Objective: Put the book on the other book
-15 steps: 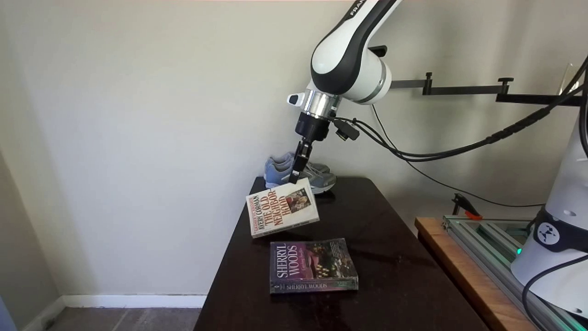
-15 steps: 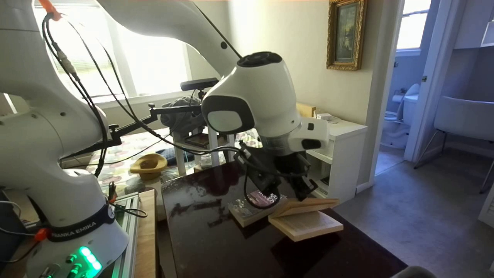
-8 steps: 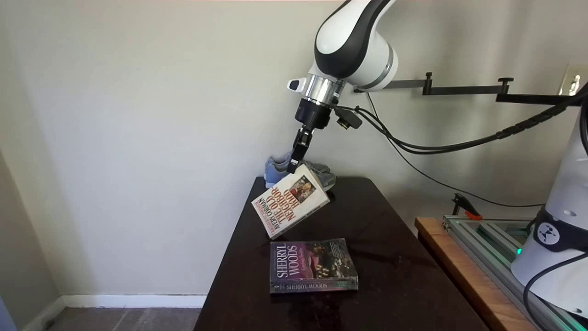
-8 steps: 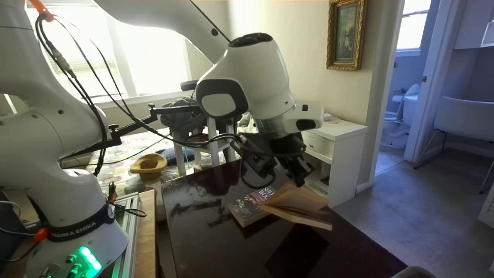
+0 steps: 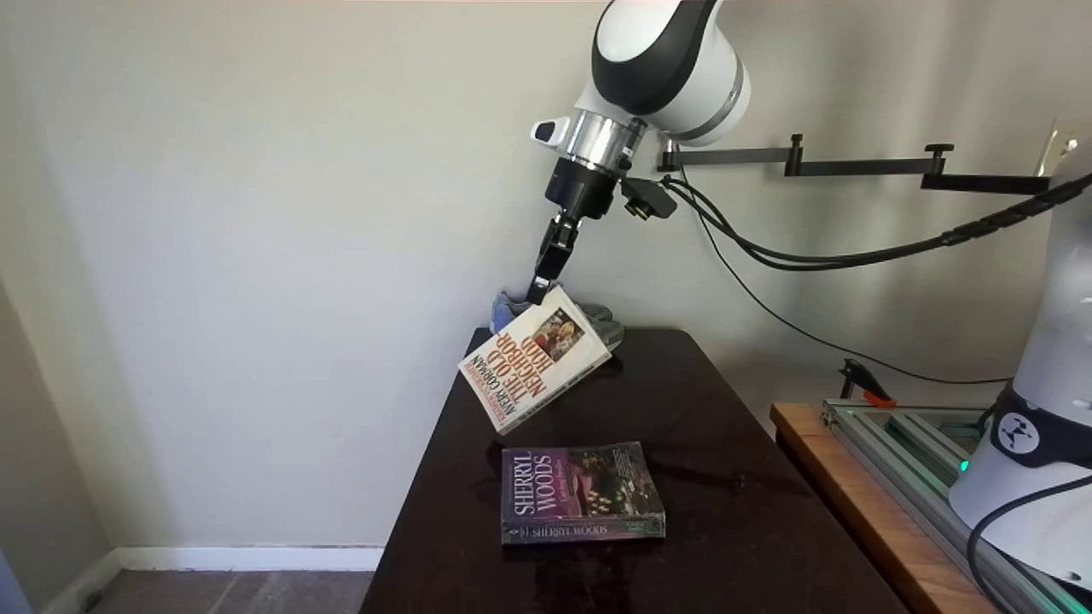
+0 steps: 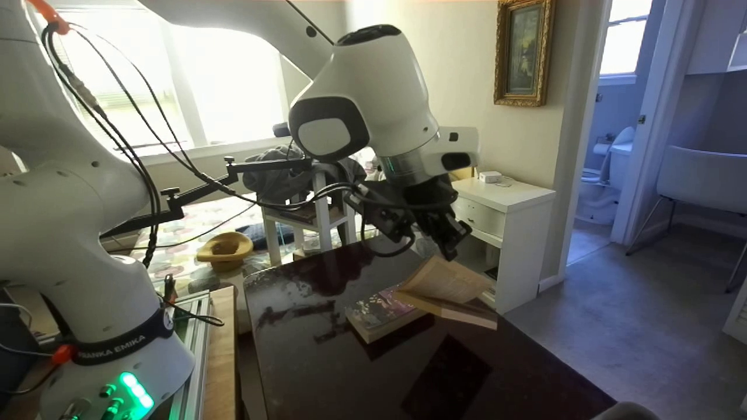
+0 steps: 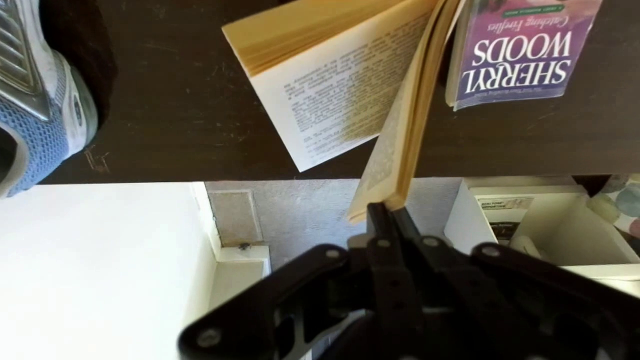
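The book (image 5: pixel 536 362), with a cream cover and a small picture, hangs tilted in the air above the dark table. My gripper (image 5: pixel 539 296) is shut on part of its pages and cover at one upper corner. In the wrist view the fingertips (image 7: pixel 380 212) pinch that corner, and the rest of the book (image 7: pixel 345 90) sags open with printed pages showing. The other book (image 5: pixel 582 495), purple and dark with pale lettering, lies flat on the table. It also shows in the wrist view (image 7: pixel 522 55). In an exterior view the held book (image 6: pixel 446 283) partly covers the other book (image 6: pixel 379 315).
Blue-grey shoes (image 5: pixel 503 312) stand on the table's far end, behind the held book; a shoe (image 7: pixel 45 105) also shows in the wrist view. The table (image 5: pixel 734 537) edge runs beneath the gripper side. A white cabinet (image 6: pixel 519 245) stands beyond the table.
My gripper has risen, lifting the book from low over the table. The book has tilted more steeply and swung, its loose pages still hanging open. The other book has not moved.
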`<state>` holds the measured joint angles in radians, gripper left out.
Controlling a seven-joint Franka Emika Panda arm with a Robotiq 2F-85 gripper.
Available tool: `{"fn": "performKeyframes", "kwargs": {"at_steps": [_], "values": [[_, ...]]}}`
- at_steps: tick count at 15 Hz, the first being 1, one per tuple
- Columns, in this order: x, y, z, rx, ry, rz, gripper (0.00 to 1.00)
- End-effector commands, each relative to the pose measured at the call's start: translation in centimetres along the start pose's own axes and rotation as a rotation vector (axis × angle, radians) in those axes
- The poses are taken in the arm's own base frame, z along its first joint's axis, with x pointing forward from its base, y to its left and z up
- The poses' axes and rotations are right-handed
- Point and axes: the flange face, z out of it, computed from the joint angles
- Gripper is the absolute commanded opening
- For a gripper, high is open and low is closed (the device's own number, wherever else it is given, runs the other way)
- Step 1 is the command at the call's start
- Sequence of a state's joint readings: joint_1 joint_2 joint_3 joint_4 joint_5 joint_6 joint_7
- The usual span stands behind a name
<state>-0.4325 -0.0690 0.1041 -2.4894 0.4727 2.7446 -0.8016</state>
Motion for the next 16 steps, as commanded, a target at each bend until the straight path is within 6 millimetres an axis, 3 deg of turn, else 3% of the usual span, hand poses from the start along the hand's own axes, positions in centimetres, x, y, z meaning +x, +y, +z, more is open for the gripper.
{"fn": "performKeyframes", "kwargs": {"at_steps": [1, 13, 16], "values": [[-0.2, -1.9, -1.7, 0.022, 0.015, 0.000, 0.01], [-2.6, -7.6, -3.0, 0.073, 0.043, 0.051, 0.01], [-3.4, -9.4, -2.5, 0.090, 0.023, 0.050, 0.01]]}}
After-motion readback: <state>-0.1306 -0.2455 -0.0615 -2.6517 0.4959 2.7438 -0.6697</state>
